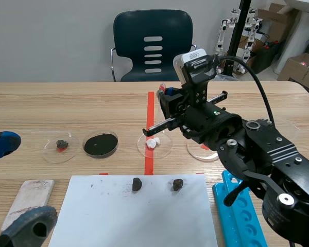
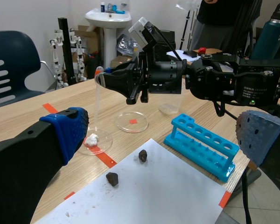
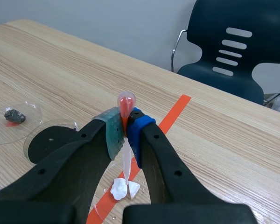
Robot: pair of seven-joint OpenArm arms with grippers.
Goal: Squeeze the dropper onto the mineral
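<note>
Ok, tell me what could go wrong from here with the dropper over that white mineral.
1. The right gripper has its fingers shut on the dropper just under its bulb, so a harder squeeze may release little liquid or tilt it.
2. The tip hangs close above the white mineral. A slight drift could land drops on the petri dish instead, where what look like droplets lie beside the mineral.
</note>
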